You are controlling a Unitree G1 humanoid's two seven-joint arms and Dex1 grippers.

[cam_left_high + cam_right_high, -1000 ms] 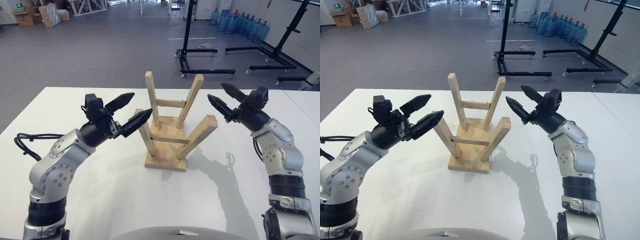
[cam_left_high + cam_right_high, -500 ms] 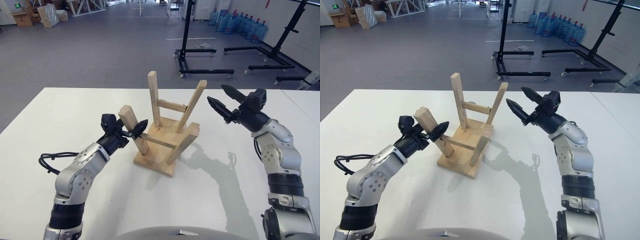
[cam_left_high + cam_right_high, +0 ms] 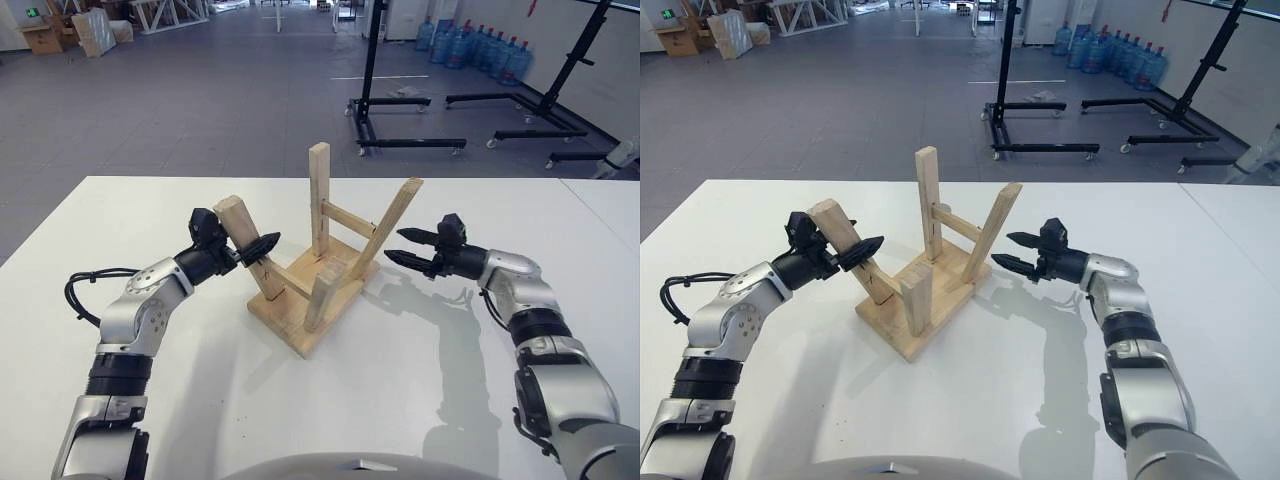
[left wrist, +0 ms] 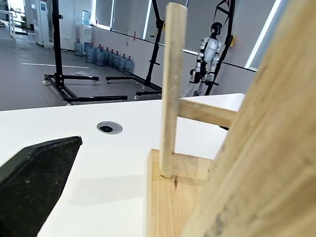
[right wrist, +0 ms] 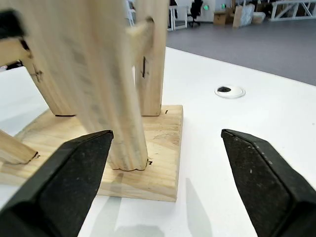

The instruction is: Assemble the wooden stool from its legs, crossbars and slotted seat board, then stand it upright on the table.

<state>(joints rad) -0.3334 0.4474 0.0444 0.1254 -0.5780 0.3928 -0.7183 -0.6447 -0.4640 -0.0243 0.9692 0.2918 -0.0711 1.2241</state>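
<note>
The wooden stool stands upside down on the white table, its seat board flat on the table and its legs pointing up, joined by crossbars. My left gripper is open around the left leg about halfway up; one dark finger shows beside that leg. My right gripper is open, level with the lower part of the right leg and just to its right. Its fingers are spread wide in front of the leg's foot, not touching it.
A black cable loops on the table by my left arm. A round grommet hole sits in the tabletop behind the stool. Black wheeled stands are on the floor beyond the table's far edge. Bare table lies in front.
My left gripper went from open beside the stool to open around the left leg, and the stool slid left and turned. My right gripper dropped down and in toward the right leg.
</note>
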